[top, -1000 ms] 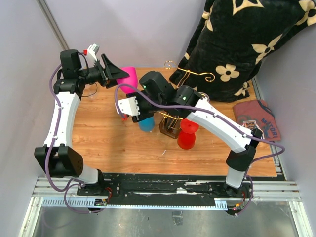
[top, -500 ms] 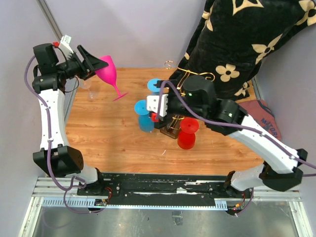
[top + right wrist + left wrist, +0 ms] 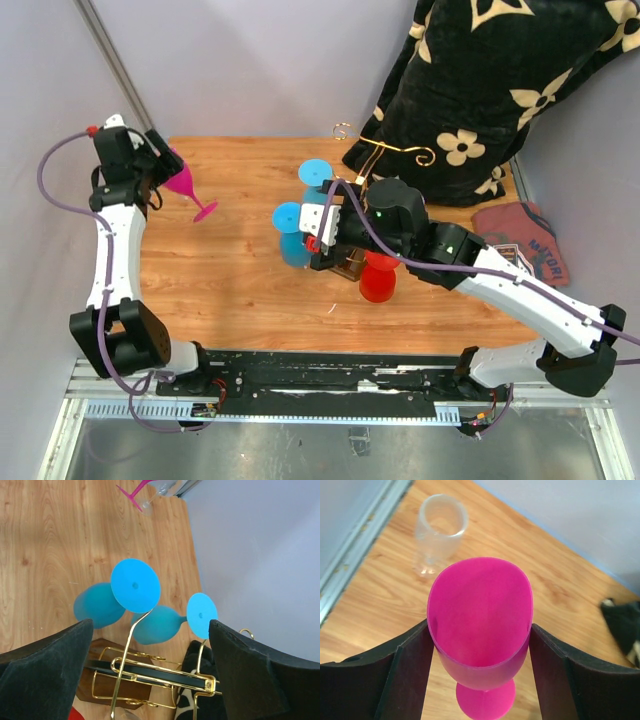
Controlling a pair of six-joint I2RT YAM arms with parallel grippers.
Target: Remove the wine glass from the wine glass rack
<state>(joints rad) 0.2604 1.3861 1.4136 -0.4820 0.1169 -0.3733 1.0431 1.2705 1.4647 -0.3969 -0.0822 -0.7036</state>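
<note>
The wine glass [image 3: 480,625] is matt plastic, the rack [image 3: 206,683] glossy gold wire.

Six glasses total: one pink wine glass [image 3: 480,625] at upper left of the top view, two blue wine glasses [image 3: 97,611] and one red wine glass [image 3: 380,277] at centre, and one clear glass [image 3: 441,530] at the top of the left wrist view and another at the rack. One gold wine glass rack [image 3: 150,672], one bench [image 3: 240,290]. Two hands, the left hand [image 3: 480,630] and right hand [image 3: 150,630]. Two cloths at right of the top view: one black flowered cloth [image 3: 500,90], one red cloth [image 3: 520,240].
</note>
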